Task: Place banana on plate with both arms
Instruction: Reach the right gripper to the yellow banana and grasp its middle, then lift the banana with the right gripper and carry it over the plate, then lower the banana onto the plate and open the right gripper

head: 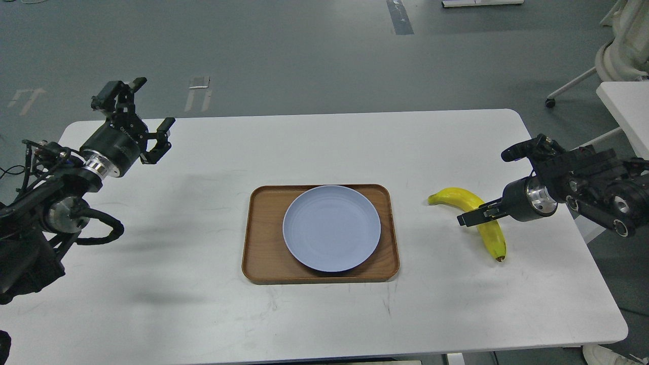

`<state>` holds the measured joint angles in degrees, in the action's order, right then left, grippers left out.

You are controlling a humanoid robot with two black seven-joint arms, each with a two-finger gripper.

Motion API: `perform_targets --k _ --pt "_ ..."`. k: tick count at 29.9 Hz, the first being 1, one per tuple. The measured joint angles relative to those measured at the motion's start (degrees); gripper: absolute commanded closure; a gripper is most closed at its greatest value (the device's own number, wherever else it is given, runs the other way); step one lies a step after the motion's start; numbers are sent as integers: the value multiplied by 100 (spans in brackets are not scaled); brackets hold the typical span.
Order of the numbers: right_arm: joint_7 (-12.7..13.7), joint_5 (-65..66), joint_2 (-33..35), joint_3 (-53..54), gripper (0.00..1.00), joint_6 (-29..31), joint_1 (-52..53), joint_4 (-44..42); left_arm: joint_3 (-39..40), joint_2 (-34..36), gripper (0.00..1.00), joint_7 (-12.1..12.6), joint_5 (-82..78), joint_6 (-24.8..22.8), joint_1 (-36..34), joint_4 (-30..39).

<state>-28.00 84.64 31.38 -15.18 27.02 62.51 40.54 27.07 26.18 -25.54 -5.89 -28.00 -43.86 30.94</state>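
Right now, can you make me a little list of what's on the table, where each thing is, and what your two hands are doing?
table: white table, seen from the head view
tray: brown wooden tray in the middle
plate: pale blue plate on the tray, nothing on it
banana: yellow banana on the table, right of the tray, not on the plate
left gripper: left gripper raised at the far left, fingers spread, holding nothing
right gripper: right gripper over the banana's middle; open or shut is unclear
task: not done yet
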Motion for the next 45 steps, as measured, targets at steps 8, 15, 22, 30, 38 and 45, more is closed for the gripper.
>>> perform_targets --k 8,15,22,30,38,45 --pt "0 -1 2 -84 100 6 60 40 0 18 2 -2 -3 0 0 0" --pt "0 -49 153 -40 100 0 736 271 11 27 2 -1 -13 0 -1 0" --pt "0 -284 -121 -24 100 81 1684 844 19 81 2 13 -18 0 -41 0" --pt "0 -655 -1642 -218 100 98 1871 593 27 105 2 13 -6 1 -55 -1" --pt "0 -675 -2636 -540 96 98 1711 72 36 106 2 -13 0 1 -55 0" --pt "0 -676 -2831 -605 85 98 1552 -54 36 106 2 -18 0 1 -54 0"
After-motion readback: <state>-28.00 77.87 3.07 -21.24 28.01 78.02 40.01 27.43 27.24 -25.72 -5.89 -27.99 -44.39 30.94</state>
